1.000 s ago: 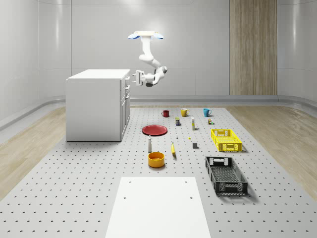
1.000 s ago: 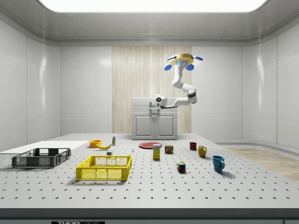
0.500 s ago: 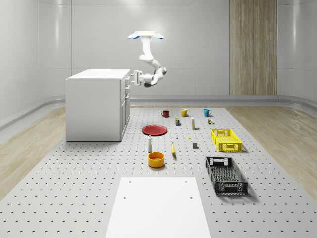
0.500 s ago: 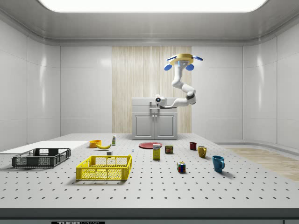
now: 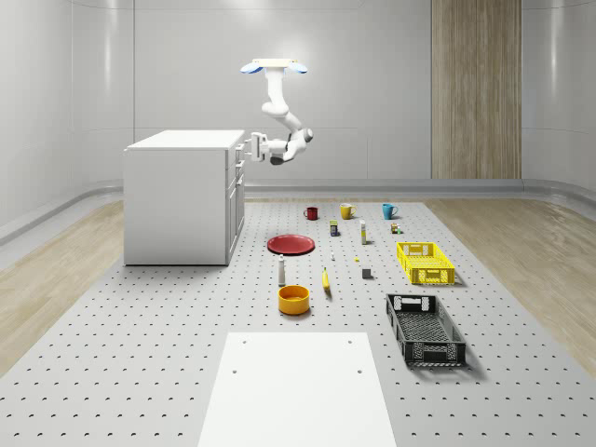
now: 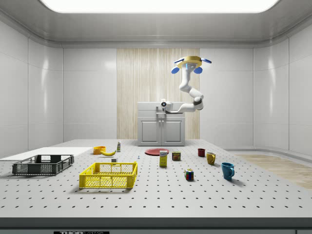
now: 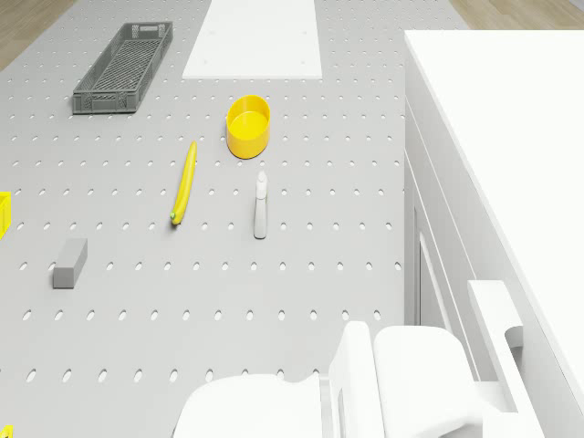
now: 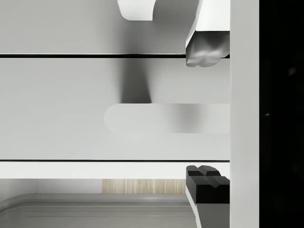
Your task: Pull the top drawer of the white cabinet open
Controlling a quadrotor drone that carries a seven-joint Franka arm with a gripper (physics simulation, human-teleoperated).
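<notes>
The top drawer (image 8: 71,85) of the white cabinet (image 5: 177,200) sits flush in the cabinet's front face, not yet pulled out, with its pale bar handle (image 8: 166,118) running across the middle of the drawer front in my wrist view. The cabinet stands at the far end of the perforated table (image 5: 140,354), toward the whole-scene view's left. My gripper (image 8: 205,116) is right up at that front: one fingertip (image 8: 203,56) shows to one side of the handle and the dark pad (image 8: 206,178) of the other on the opposite side, spread apart with the bar between them, nothing clamped yet. In the whole-scene view the gripper (image 5: 252,146) is level with the cabinet's top edge, the arm (image 5: 282,116) bent down from the drone (image 5: 274,66), which hovers in the air just off the cabinet's front.

My judgement: the step in hand is seating the grasp. To do it well I would keep the handle centred between the fingers, push in until the bar sits deep behind the pads, then close firmly before any pull. The pull should run straight out, square to the drawer front; a hovering base can drift, and a skewed tug could slip off the bar or bind the drawer.
</notes>
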